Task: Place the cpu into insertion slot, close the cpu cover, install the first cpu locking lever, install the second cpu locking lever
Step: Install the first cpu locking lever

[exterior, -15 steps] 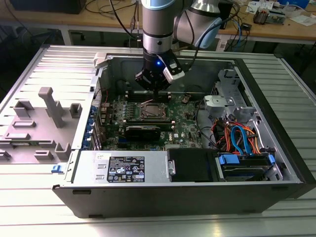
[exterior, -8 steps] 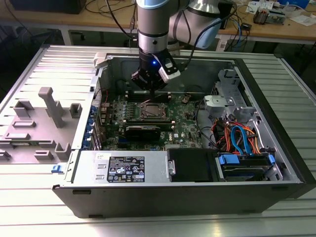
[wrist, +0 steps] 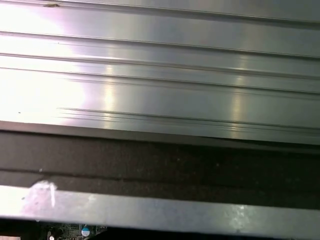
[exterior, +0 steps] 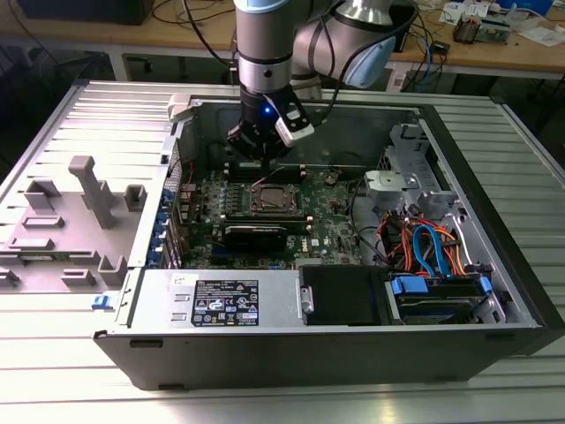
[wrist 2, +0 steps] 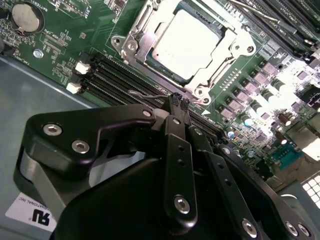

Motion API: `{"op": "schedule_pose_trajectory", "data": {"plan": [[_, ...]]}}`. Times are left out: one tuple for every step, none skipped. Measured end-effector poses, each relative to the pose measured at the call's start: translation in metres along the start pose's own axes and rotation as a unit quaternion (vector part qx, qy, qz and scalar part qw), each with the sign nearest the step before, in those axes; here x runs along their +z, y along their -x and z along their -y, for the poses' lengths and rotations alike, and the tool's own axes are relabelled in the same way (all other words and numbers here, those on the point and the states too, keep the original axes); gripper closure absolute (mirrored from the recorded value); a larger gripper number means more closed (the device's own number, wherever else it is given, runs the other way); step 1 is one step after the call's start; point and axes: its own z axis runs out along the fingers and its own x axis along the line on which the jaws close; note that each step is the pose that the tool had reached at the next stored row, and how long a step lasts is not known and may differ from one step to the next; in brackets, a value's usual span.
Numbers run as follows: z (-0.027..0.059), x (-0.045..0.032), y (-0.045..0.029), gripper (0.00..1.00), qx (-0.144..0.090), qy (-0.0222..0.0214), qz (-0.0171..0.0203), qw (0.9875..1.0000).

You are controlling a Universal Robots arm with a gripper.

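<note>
Second wrist view shows the gripper [wrist 2: 179,102] with its fingers pressed together, the tips meeting at a thin wire lever [wrist 2: 150,95] that runs along the near edge of the socket assembly. Whether the tips actually pinch the wire or merely touch it cannot be settled from this angle. The lever's long axis lies parallel to the neighbouring black memory slots [wrist 2: 125,80] and crosswise to the closed fingers.

The cpu [wrist 2: 187,42] sits seated in the insertion slot [wrist 2: 131,46], its pale metal top facing up. The cpu cover [wrist 2: 227,42] lies flat over it, framing the chip through its cut-out middle. Judged from this, seating and cover closure are done, and the work in hand concerns a locking lever.

The socket lies directly beyond the fingertips, just past the lever, with the green motherboard [wrist 2: 55,45] around it.

Exterior view confirms the arrangement: the gripper [exterior: 261,150] hangs inside the open computer case [exterior: 494,203], just behind the socket [exterior: 269,199] as that view looks, at the far edge of the board. A thin wire rises obliquely from the socket's edge toward the tool.

First wrist view presents ribbed metal panelling [wrist: 160,75] and adds nothing on the socket.
</note>
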Motion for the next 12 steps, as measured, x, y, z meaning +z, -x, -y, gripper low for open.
{"op": "schedule_pose_trajectory", "data": {"plan": [[-0.0007, 0.0000, 0.0004, 0.89, 0.000, 0.0000, 0.0000, 1.0000], [-0.0013, 0.0000, 0.0009, 0.89, 0.000, 0.0000, 0.0000, 1.0000], [-0.0019, 0.0001, 0.0018, 0.89, 0.000, 0.0000, 0.0000, 1.0000], [-0.0019, 0.0001, 0.0028, 0.89, 0.000, 0.0000, 0.0000, 1.0000], [-0.0019, 0.0001, 0.0039, 0.89, 0.000, 0.0000, 0.0000, 1.0000], [-0.0017, 0.0002, 0.0071, 0.89, 0.000, -0.0001, 0.0000, 1.0000], [-0.0016, 0.0003, 0.0087, 0.89, 0.000, -0.0001, 0.0000, 1.0000], [-0.0016, 0.0003, 0.0105, 0.89, 0.000, -0.0001, 0.0000, 1.0000], [-0.0014, 0.0004, 0.0125, 0.89, 0.000, -0.0001, 0.0000, 1.0000], [-0.0013, 0.0004, 0.0145, 0.89, 0.000, -0.0001, 0.0000, 1.0000], [-0.0011, 0.0005, 0.0166, 0.89, 0.000, -0.0001, 0.0000, 1.0000], [-0.0010, 0.0005, 0.0185, 0.89, 0.000, -0.0002, 0.0000, 1.0000]]}}
